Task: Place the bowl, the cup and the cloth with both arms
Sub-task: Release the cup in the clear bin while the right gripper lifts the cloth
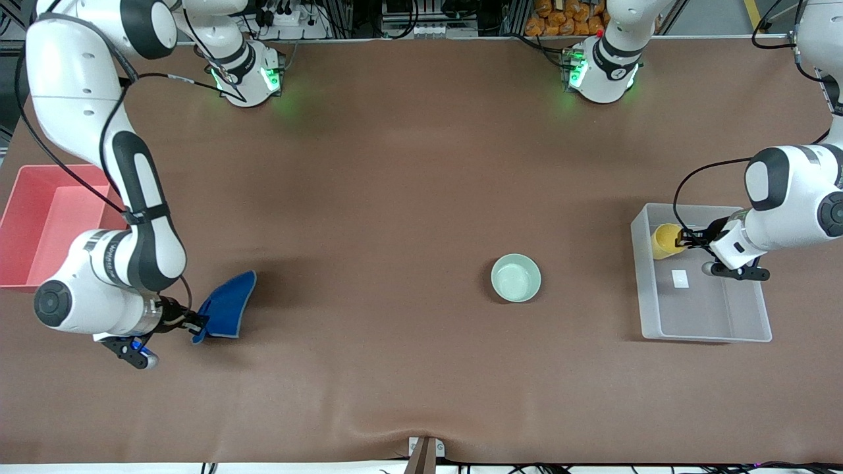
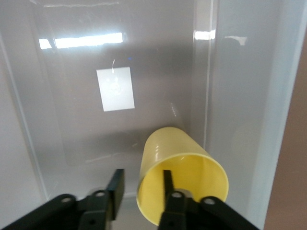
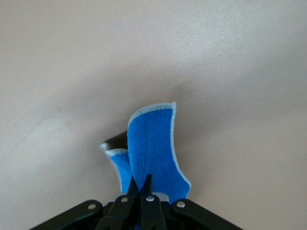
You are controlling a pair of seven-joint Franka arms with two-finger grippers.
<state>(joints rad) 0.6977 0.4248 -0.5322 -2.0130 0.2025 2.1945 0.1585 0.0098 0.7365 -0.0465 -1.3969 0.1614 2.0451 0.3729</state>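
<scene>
The yellow cup lies tilted in the corner of the clear plastic bin that is farthest from the front camera. My left gripper is open at the cup's rim. In the left wrist view, one finger is inside the cup and the other finger stands clear of its wall. My right gripper is shut on the blue cloth, which hangs folded just over the table; the right wrist view shows the cloth too. The mint-green bowl sits alone mid-table.
A red bin stands at the right arm's end of the table, beside the right arm. The clear bin has a white label on its floor. Brown table surface lies between the cloth and the bowl.
</scene>
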